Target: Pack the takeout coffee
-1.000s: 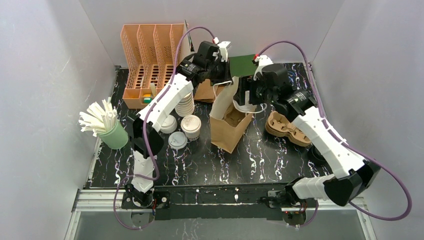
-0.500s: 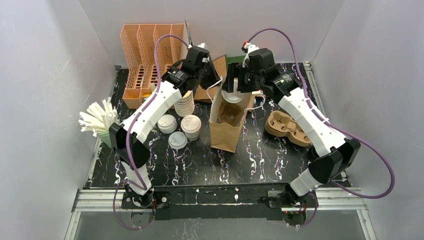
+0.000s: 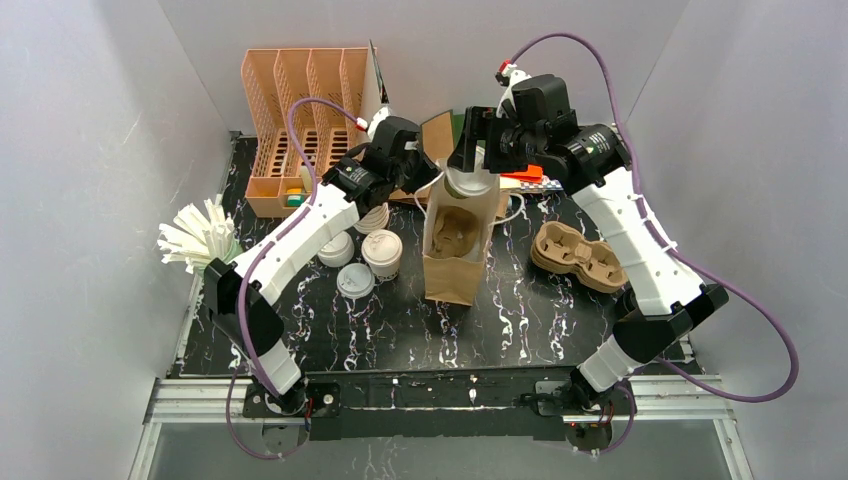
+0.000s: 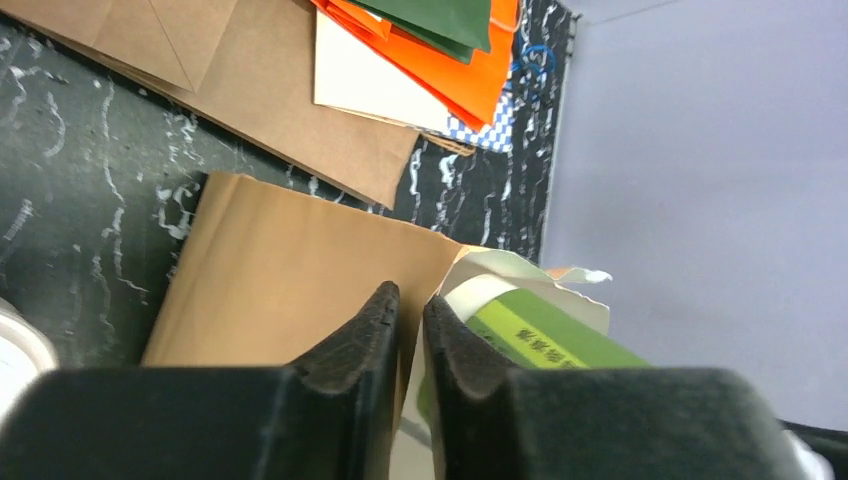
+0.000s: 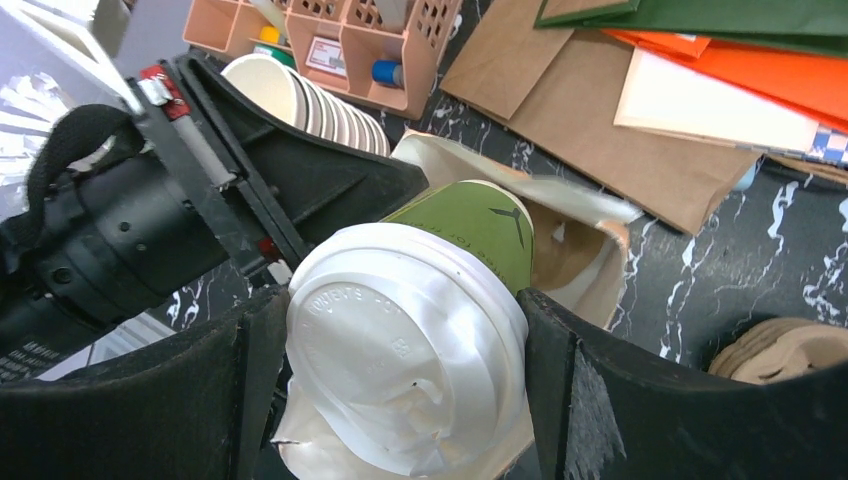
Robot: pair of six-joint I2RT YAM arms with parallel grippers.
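Note:
My right gripper (image 5: 405, 372) is shut on a takeout coffee (image 3: 470, 184), a green-walled cup (image 5: 482, 228) with a white sip lid (image 5: 400, 340). The cup hangs tilted just over the open mouth of the upright brown paper bag (image 3: 452, 255). My left gripper (image 4: 410, 300) is shut on the bag's rim (image 4: 445, 262) at the left side of its mouth (image 3: 418, 182), and the green cup shows just past the fingers. Another capped cup (image 3: 382, 252) stands left of the bag.
Two white lids (image 3: 336, 247) (image 3: 355, 281) and a stack of lidless cups (image 3: 372, 213) lie by my left arm. A moulded cup carrier (image 3: 577, 256) sits right of the bag. Flat bags and coloured sheets (image 5: 640, 100), an orange organiser (image 3: 298, 110) and a green holder of stirrers (image 3: 215, 255) line the back and left.
The bag has been turned a little, still upright. My left gripper moved left with the rim. My right gripper has risen with the green cup to the bag's mouth.

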